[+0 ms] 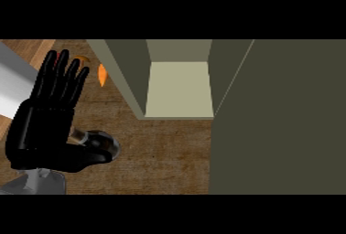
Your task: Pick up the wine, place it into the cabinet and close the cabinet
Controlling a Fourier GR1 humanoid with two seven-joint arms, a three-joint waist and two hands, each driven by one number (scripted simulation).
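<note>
The wine bottle (pixel 101 142) is dark and glossy, with a paler neck end toward the left, and it sits on the wooden counter (pixel 155 151). My left hand (pixel 47 119) is at the view's left, fingers straight and pointing up; its thumb reaches across the bottle's near side without curling round it. The cabinet (pixel 179 89) stands open at the upper middle, showing a pale bare shelf between olive walls. Its open door (pixel 283 119) is the broad dark olive panel filling the right side. My right hand does not show.
An orange object (pixel 103 74) lies on the counter just left of the cabinet's left wall, and a bit of red (pixel 62 54) peeks out behind my fingertips. A light grey surface (pixel 12 87) borders the left edge.
</note>
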